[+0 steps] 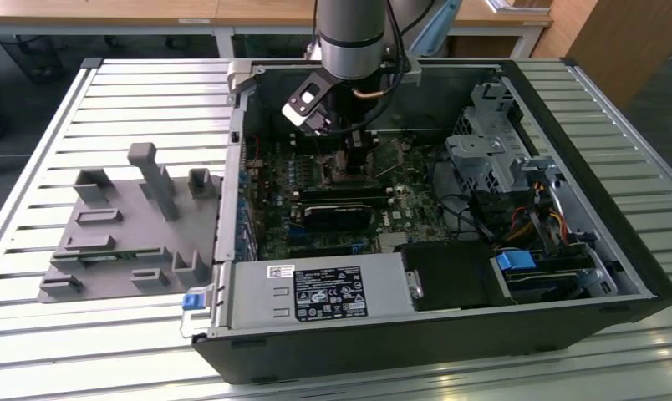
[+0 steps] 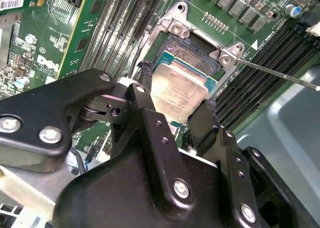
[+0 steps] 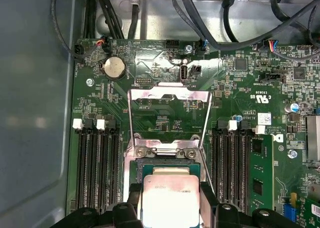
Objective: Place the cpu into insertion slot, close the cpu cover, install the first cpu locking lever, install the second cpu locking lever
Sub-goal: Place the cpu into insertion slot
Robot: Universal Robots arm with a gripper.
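- Inside an open black desktop computer case (image 1: 425, 347) on a slatted metal bench, the arm's black two-fingered gripper (image 1: 355, 157) reaches down over the green circuit board (image 3: 240, 87).
- In both wrist views the fingers (image 2: 145, 85) press against opposite edges of the cpu (image 2: 180, 90), a small flat square chip with a dull silver-tan metal face. The pincer is closed on the chip, gripping it.
- The chip sits directly over the insertion slot (image 2: 191, 50), a square black socket with a silver metal rim. A strip of the socket's dark centre shows beyond the chip's far edge.
- Whether the chip is fully seated or held just above the contacts cannot be told from these views. Step one looks to be at the point of placement and is not finished, since the gripper holds the part.
- In the first wrist view the cpu cover (image 3: 169, 93), a thin square silver frame plate with a cut-out centre, is swung back on its hinge. It lies beyond the socket, with bare board visible through its opening, and is not closed.
- A thin silver wire rod (image 2: 280, 75), apparently one locking lever, stands free beside the socket in the second wrist view and is not latched.
- By this reckoning, the cover closing and both lever installations remain to be done.
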